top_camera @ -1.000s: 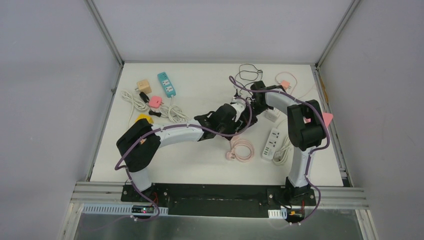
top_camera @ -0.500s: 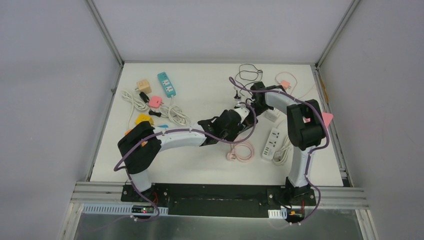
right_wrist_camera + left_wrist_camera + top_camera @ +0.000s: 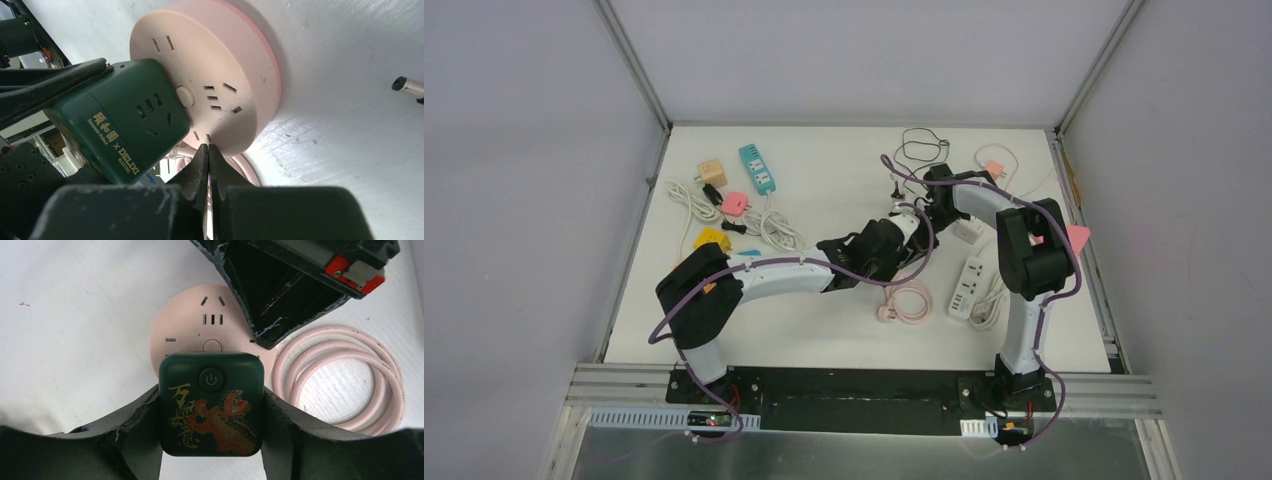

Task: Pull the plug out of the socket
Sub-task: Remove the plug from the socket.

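So the left gripper [image 3: 212, 401] is clamped onto the green plug [image 3: 211, 427], one finger on each side of that chunky cube with the dragon print and power button on top. The green plug sits right up against the face of the pink socket [image 3: 186, 327], the round flat one lying on the white table [image 3: 75, 315] a bit right of the middle, between the two arms. Its pins aren't visible, so it's hard to say how deep it sits. The right gripper [image 3: 208, 150] is pinched fully closed with nothing in it, and its tips sit at the rim of the pink socket. A coiled pink cable [image 3: 345, 385] lies just beside the socket.
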You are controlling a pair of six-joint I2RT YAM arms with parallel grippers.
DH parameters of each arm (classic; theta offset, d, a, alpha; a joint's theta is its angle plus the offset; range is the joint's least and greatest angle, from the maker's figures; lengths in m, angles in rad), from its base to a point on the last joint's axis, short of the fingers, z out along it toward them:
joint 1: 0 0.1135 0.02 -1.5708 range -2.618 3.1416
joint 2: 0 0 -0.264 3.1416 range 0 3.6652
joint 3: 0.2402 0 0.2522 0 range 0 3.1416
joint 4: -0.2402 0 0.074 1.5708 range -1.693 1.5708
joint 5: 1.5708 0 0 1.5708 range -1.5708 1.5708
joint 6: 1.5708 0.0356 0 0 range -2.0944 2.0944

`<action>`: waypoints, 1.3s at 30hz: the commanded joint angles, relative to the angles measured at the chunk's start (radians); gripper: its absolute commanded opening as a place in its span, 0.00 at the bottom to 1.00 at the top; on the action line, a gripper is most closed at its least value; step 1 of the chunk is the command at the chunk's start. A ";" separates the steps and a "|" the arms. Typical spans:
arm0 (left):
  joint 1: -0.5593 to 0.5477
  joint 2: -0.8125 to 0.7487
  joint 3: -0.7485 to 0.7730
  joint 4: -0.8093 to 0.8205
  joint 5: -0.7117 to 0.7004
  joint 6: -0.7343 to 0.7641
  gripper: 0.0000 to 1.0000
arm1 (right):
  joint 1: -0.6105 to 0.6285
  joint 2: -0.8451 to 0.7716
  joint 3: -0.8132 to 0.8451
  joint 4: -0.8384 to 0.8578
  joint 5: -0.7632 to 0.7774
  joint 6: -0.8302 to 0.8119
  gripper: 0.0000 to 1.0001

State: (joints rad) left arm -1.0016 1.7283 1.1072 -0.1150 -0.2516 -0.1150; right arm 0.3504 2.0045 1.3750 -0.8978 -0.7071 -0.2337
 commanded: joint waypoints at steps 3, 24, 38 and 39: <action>-0.012 0.020 0.065 -0.076 -0.123 0.032 0.00 | 0.010 0.082 -0.038 0.066 0.235 -0.076 0.00; -0.028 0.027 0.125 -0.161 -0.192 0.051 0.00 | 0.015 0.086 -0.036 0.062 0.238 -0.078 0.00; 0.010 -0.040 0.081 -0.118 -0.075 -0.002 0.00 | 0.016 0.085 -0.032 0.060 0.234 -0.079 0.00; 0.011 -0.042 0.077 -0.112 -0.076 0.006 0.00 | 0.016 0.082 -0.032 0.060 0.233 -0.079 0.00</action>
State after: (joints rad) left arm -0.9997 1.7550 1.1900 -0.2630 -0.3134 -0.1272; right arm 0.3580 2.0590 1.3632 -0.8997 -0.6296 -0.2565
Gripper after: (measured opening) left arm 0.588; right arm 0.004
